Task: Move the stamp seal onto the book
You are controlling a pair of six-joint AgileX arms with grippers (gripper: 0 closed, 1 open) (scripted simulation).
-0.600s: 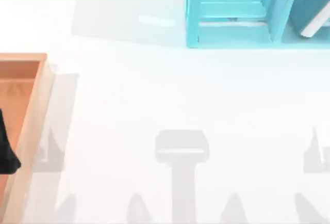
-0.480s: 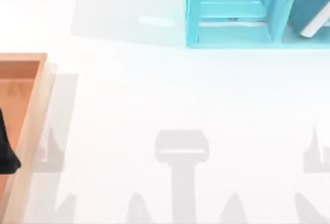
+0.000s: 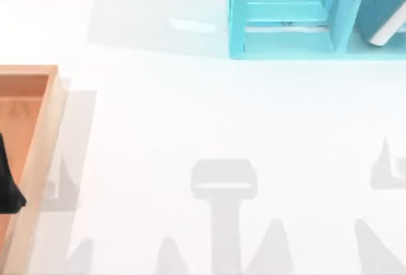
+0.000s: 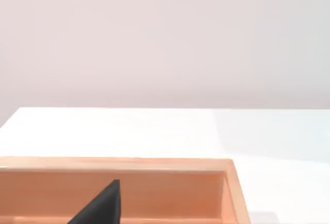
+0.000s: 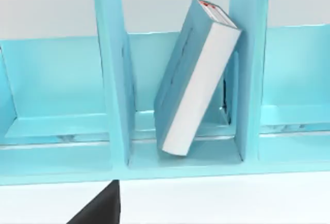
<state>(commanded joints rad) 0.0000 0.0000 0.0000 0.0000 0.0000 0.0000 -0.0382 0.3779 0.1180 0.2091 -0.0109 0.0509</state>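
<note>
The book (image 3: 384,6), teal-blue with white page edges, leans tilted inside a compartment of the cyan shelf unit (image 3: 285,40) at the back right. In the right wrist view the book (image 5: 198,79) rests against a divider, and a dark part of my right gripper (image 5: 98,208) sits in front of the shelf, well short of it. The stamp seal is out of view. A dark part of my left gripper (image 4: 100,208) hangs over the wooden tray (image 4: 129,164). In the top view a black shape (image 3: 7,186) lies over the tray at the left edge.
The wooden tray (image 3: 44,135) with raised walls takes up the left side of the table. The cyan shelf unit has upright dividers (image 5: 111,79) and a low front lip. Grey arm shadows (image 3: 223,186) fall on the white table between them.
The arm shadows at the table's lower right have shifted a little to the left and farther back. The left side and the book have not changed.
</note>
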